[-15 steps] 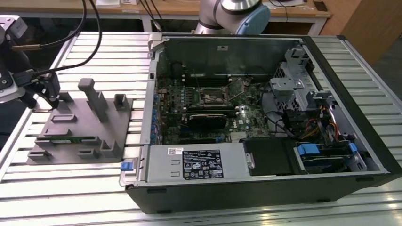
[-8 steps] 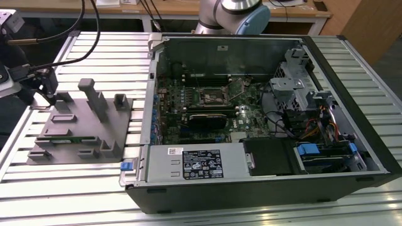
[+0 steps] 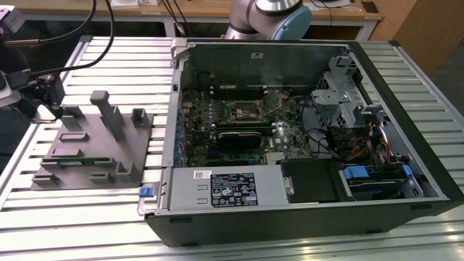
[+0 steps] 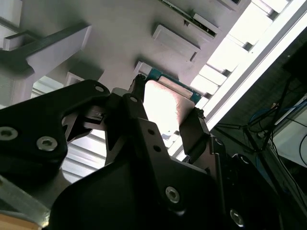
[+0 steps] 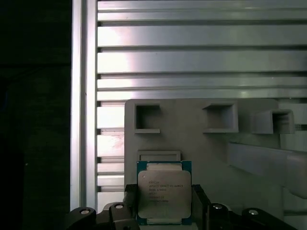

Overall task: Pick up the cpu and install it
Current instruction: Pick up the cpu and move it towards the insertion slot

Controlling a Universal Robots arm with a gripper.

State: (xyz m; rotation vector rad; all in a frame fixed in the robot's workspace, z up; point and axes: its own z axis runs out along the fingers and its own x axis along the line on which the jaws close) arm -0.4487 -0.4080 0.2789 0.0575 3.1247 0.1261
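Surface: slatted metal table (image 3: pixel 108 60) — grey tray (image 3: pixel 94 149) beside open computer case (image 3: pixel 305 136).
cpu (image 5: pixel 164 196): silvery top up, near tray's edge — lifted.
Gripper (image 5: pixel 164 189): clamped on cpu, fingers (image 5: pixel 128 203) against opposite sides.

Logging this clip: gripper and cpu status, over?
Gripper shut on cpu. Cpu over grey fixture tray, not yet in computer case. Nothing in the way.
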